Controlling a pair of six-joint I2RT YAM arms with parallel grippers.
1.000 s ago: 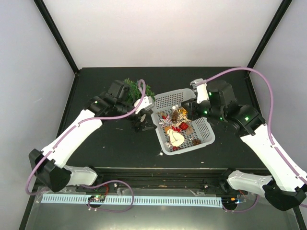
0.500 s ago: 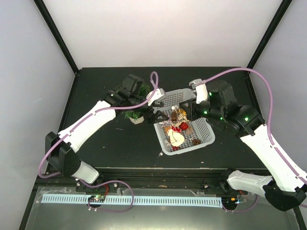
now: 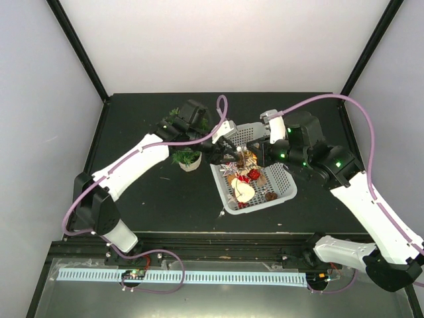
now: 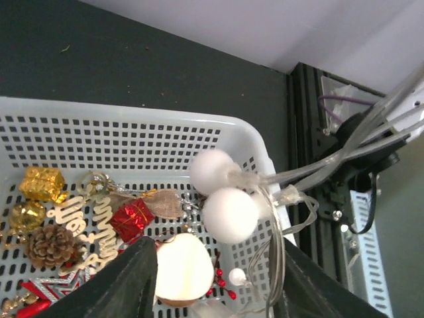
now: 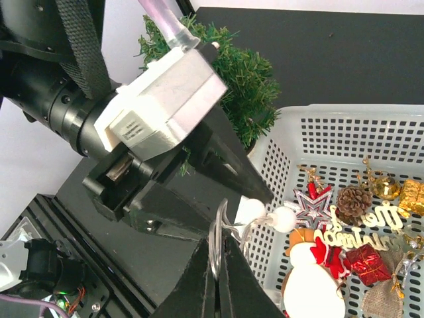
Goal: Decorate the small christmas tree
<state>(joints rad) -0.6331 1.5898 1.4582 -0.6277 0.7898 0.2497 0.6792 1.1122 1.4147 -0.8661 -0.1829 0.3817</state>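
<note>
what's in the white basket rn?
Pine cone, red gift box, gold gift box, snowman, silver star, burlap sack. Right gripper holds a white-ball ornament over the basket rim. Anything under the pile is covered.

Script lettering is noted on a pale cut-out word ornament [image 5: 351, 235] in the white basket [image 5: 344, 132]. It appears to read "Merry Christmas", though it is partly overlapped. A printed sticker [image 5: 134, 128] is seen on the white housing [image 5: 169, 89] of the left arm; its print cannot be read.

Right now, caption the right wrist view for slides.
Right gripper pinches the white-ball ornament beside left gripper, over the basket.
</note>
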